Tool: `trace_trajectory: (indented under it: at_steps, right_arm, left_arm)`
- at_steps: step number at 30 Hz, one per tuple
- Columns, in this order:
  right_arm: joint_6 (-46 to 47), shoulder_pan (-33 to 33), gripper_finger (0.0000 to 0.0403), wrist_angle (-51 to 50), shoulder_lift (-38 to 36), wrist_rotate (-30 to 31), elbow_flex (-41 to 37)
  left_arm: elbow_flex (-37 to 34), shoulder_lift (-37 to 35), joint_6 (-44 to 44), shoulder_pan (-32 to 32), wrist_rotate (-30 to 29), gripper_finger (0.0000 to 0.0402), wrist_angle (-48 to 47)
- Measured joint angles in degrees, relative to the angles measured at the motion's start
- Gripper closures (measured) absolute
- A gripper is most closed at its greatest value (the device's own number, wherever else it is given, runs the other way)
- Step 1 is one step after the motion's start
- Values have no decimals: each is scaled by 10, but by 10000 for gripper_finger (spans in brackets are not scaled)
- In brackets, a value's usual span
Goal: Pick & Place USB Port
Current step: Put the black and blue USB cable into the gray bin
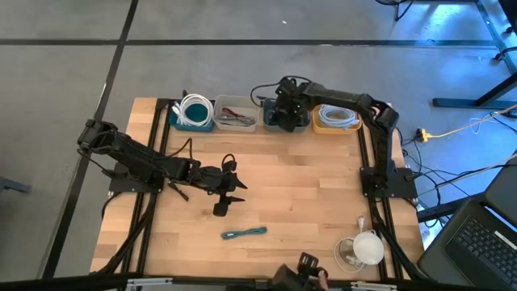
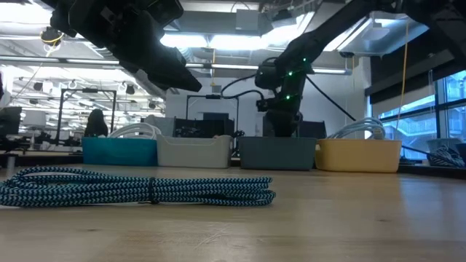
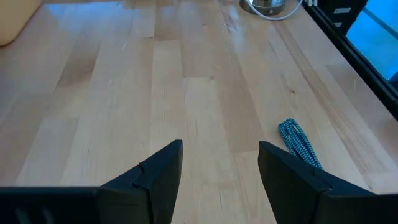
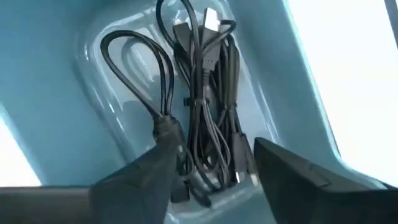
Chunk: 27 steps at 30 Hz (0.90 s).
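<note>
A bundle of black USB cables (image 4: 208, 106) lies in the grey bin (image 1: 292, 123) at the table's far edge. My right gripper (image 4: 214, 168) is open and reaches down into that bin (image 4: 112, 37), one finger on either side of the bundle's near part. In the low view the right gripper (image 2: 280, 116) stands over the grey bin (image 2: 277, 154). My left gripper (image 1: 233, 191) is open, above the table's middle, holding nothing. A teal braided cable (image 1: 245, 233) lies flat on the wood near it and also shows in the left wrist view (image 3: 298, 142). My right gripper's one finger (image 4: 165, 158) stands in front of a loop of the black cable (image 4: 163, 118). Whether it touches the loop, I cannot tell. The fingers come from above, pointing down into the bin, and the bundle rests on the bin's floor.
A teal bin with a white cable (image 1: 194, 113), a white bin (image 1: 236, 113) and a yellow bin with a white cable (image 1: 336, 118) stand beside the grey one. A white coil and a bowl (image 1: 362, 249) sit at the near right corner. Bare wood lies between them.
</note>
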Motion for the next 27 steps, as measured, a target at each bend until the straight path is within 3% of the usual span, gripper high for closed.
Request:
trace_trajectory:
  at_steps: [6, 11, 18, 27]
  right_arm:
    - [29, 15, 157, -14, -72, 66, 0]
    - [46, 46, 155, -37, -158, 62, 0]
    - [85, 85, 155, -49, -269, 63, 0]
    - [109, 102, 166, -66, -328, 75, 0]
  left_arm:
    - [0, 0, 0, 0, 14, 201, 0]
    - [0, 0, -15, -10, 52, 201, -14]
    - [60, 21, -81, -51, 57, 201, -138]
    - [105, 103, -165, -103, 84, 201, -139]
